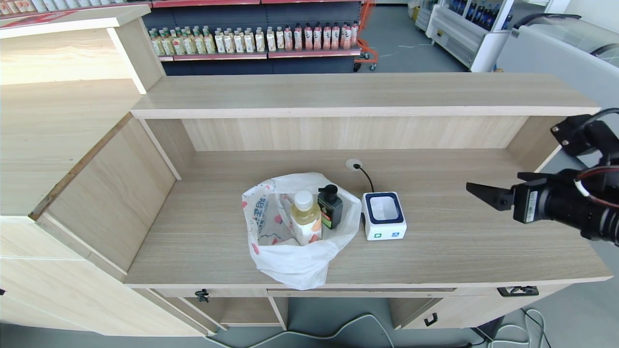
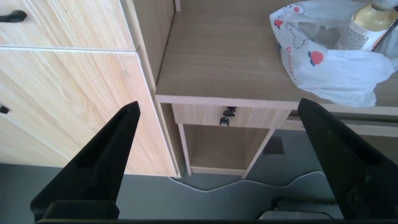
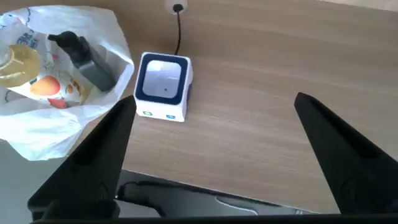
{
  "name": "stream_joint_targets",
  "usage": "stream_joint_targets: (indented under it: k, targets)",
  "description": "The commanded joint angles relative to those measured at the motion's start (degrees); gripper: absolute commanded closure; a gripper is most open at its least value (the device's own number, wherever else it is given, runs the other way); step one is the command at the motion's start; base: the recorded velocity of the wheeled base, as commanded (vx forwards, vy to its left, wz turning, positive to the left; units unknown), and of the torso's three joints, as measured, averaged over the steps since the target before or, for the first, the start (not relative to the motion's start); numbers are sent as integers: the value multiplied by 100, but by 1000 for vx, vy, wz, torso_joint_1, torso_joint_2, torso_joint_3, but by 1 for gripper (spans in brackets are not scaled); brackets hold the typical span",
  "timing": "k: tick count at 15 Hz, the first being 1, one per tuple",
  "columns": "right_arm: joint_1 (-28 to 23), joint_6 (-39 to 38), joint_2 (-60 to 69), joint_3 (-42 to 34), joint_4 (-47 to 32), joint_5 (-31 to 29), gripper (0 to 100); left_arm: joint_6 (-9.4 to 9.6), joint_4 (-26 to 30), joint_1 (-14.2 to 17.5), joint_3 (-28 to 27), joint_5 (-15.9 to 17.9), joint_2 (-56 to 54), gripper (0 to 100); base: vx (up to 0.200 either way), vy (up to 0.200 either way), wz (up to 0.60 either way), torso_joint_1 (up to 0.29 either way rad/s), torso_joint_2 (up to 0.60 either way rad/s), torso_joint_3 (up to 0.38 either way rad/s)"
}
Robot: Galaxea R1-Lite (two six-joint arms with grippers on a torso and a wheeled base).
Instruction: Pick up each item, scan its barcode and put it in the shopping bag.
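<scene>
A white plastic shopping bag [image 1: 290, 256] sits open near the middle of the wooden counter [image 1: 459, 241]. Inside it stand a yellowish drink bottle with a white cap [image 1: 305, 217] and a dark bottle with a black pump top [image 1: 330, 209]. Just right of the bag is the white barcode scanner with a blue-framed window [image 1: 383, 215]. My right gripper [image 1: 483, 193] hovers open and empty over the counter's right end, well right of the scanner [image 3: 163, 86]; the bag [image 3: 56, 134] lies beyond it. My left gripper [image 2: 219, 106] is open and empty, high in front of the counter's left front edge, the bag [image 2: 329, 62] down on top.
A black cable runs from the scanner to a grommet [image 1: 354, 164] at the back. A raised ledge [image 1: 362, 92] walls the counter's rear, and a slanted side panel [image 1: 116, 193] closes its left. Below the front edge is a drawer with a key [image 2: 227, 117].
</scene>
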State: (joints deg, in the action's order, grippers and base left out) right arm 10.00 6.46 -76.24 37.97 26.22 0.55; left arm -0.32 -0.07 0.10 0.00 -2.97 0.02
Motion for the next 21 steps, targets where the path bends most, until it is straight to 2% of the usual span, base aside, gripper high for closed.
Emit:
stream_joint_targets:
  k: [1, 2, 3, 4, 8, 12, 15, 21]
  targets:
    - [-639, -66, 1885, -1389, -284, -380, 0, -3, -1, -1, 0, -1, -2, 0, 0, 0, 0, 0, 0, 0]
    - [-806, -66, 2728, -2066, -302, -406, 0, -3, -1, -1, 0, -1, -2, 0, 0, 0, 0, 0, 0, 0]
    - [-824, -66, 2992, -2268, -302, -406, 0, -3, -1, -1, 0, -1, -2, 0, 0, 0, 0, 0, 0, 0]
    - [-833, -57, 3801, -2795, -443, -415, 0, -3, -1, -1, 0, -1, -2, 0, 0, 0, 0, 0, 0, 0]
    - [-841, -57, 5893, -3666, -1418, -389, 0, -3, -1, -1, 0, -1, -2, 0, 0, 0, 0, 0, 0, 0]
    - [-929, -57, 7044, -3797, -2253, -292, 0, -3, -1, -1, 0, -1, -2, 0, 0, 0, 0, 0, 0, 0]
    - [-894, -66, 7272, -3797, -2385, 15, 0, -3, -1, -1, 0, -1, -2, 0, 0, 0, 0, 0, 0, 0]
    - [-938, -242, 7571, -3789, -2728, 209, 0, -3, -1, -1, 0, -1, -2, 0, 0, 0, 0, 0, 0, 0]
